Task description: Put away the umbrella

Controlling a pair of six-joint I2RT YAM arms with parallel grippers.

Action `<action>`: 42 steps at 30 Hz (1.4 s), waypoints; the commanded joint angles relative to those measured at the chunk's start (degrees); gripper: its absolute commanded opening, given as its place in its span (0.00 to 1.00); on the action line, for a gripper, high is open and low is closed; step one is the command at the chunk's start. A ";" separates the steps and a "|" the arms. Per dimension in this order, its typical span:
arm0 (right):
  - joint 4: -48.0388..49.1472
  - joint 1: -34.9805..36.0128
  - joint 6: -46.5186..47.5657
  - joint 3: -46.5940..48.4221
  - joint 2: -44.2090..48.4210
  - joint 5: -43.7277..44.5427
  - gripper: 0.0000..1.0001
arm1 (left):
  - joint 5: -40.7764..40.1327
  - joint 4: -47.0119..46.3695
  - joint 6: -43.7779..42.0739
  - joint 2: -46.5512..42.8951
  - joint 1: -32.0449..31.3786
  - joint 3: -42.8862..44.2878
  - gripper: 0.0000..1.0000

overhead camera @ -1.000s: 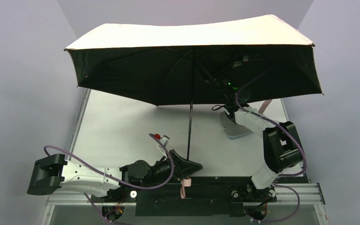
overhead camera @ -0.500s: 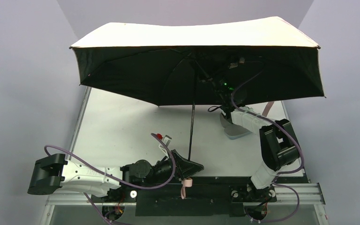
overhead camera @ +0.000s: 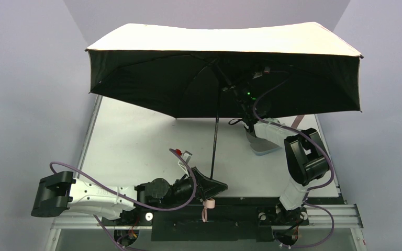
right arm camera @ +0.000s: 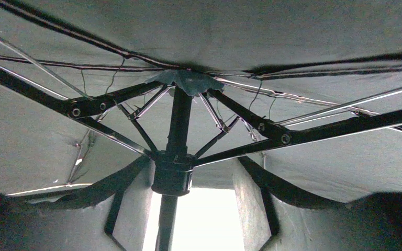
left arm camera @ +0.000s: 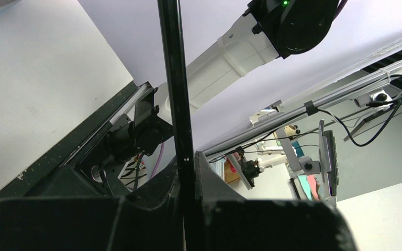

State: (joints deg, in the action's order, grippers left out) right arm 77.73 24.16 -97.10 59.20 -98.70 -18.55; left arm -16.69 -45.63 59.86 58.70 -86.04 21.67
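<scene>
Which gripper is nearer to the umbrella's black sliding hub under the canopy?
Right. The right gripper sits under the pale pink fabric canopy, jaws flanking the black sliding hub; the left gripper clamps the thin black shaft far below.

The umbrella [overhead camera: 225,39] is spreading its open canopy over the far end of the table [overhead camera: 131,141] and shading the right gripper [right arm camera: 191,164], whose fingers [right arm camera: 118,183] are showing only as dark blurs, their spacing unreadable. The right arm [overhead camera: 301,157] is hiding part of the blue case [overhead camera: 264,150]. The left gripper [left arm camera: 188,172] is covering the shaft's [left arm camera: 175,78] lower end.
</scene>
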 commanded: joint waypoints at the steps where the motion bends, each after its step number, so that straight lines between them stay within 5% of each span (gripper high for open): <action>1: 6.70 -0.57 -4.38 3.17 -1.94 4.13 0.51 | 2.79 -4.72 -2.47 -0.68 -0.73 2.71 0.00; 9: 7.37 -1.07 -5.53 2.95 -1.87 5.10 0.29 | 2.29 -4.74 -2.41 -0.79 -0.88 2.29 0.00; 10: 7.36 -1.12 -5.63 2.99 -1.82 5.14 0.14 | 2.28 -4.74 -2.39 -0.74 -0.88 2.25 0.00; 12: 7.20 -1.12 -5.46 3.17 -1.69 5.07 0.00 | 2.13 -4.74 -2.38 -0.70 -0.86 2.09 0.00; 19: 4.34 -1.13 -2.58 3.23 0.75 1.90 0.00 | 1.43 -4.95 -2.37 -0.80 -0.96 1.52 0.00; 22: 2.73 -1.15 -1.03 3.81 2.25 -1.64 0.75 | 1.27 -4.81 -2.37 -1.07 -0.91 1.45 0.00; 25: 0.91 -1.41 1.14 0.53 5.20 -2.22 0.84 | 0.83 -4.50 -2.41 -1.33 -0.90 1.09 0.00; 35: -1.39 -1.61 1.90 -5.81 9.17 0.42 0.85 | 0.08 -4.35 -2.57 -1.10 -1.09 1.00 0.00; 38: -1.39 -1.65 1.86 -6.33 9.18 0.99 0.65 | 0.12 -4.83 -2.45 -0.67 -1.20 0.86 0.00; 42: -2.87 -1.66 2.69 -6.65 9.39 0.67 0.19 | -0.10 -4.98 -2.24 -0.32 -1.29 0.63 0.00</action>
State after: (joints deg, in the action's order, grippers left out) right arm 74.91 22.94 -95.20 52.64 -91.18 -19.97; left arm -17.43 -45.65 59.79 58.70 -86.89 21.63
